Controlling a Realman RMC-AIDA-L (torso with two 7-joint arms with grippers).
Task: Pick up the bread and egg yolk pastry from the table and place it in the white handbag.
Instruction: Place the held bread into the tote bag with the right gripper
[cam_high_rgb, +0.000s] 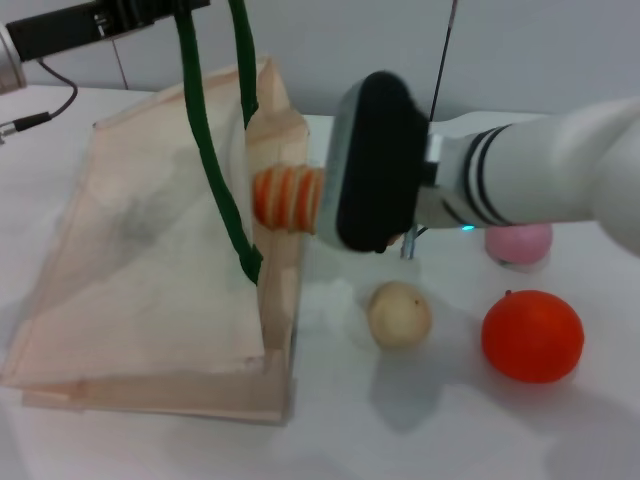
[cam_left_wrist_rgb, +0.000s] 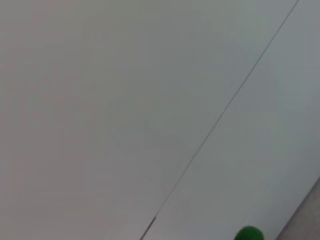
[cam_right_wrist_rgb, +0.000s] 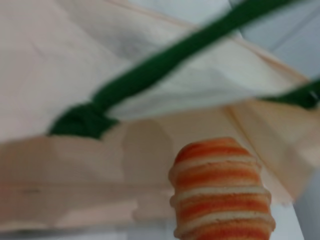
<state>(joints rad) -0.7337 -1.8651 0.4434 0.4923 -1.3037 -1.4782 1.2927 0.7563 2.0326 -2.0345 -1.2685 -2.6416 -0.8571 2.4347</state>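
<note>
- Right tool (cam_high_rgb: 318, 205) reaches in from the right, above the bench (cam_high_rgb: 450, 420); closed on the bread (cam_high_rgb: 287, 197), gripping its far end; fingers themselves hidden behind the black wrist housing
- bread is held off the bench, roughly level, striped free end pointing at the white handbag (cam_high_rgb: 150, 290); that end sits right at the bag's open edge, between the raised rim and the green handles (cam_high_rgb: 205, 130); right wrist view has the bread (cam_right_wrist_rgb: 222, 192) just short of the fabric mouth, bag (cam_right_wrist_rgb: 100, 165) filling the background
- left tool: only the dark arm shows at the top left corner of the head view, up where the handles lead; it is nearly closed
- handbag rests on the bench at left, its open side lifted, handles pulled upward
- egg yolk pastry (cam_high_rgb: 399, 314) on the bench just right of the bag, below the right arm, untouched
- orange ball (cam_high_rgb: 532, 336) on the bench right of the pastry; pink ball (cam_high_rgb: 520, 243) behind it, partly hidden by the right arm
</note>
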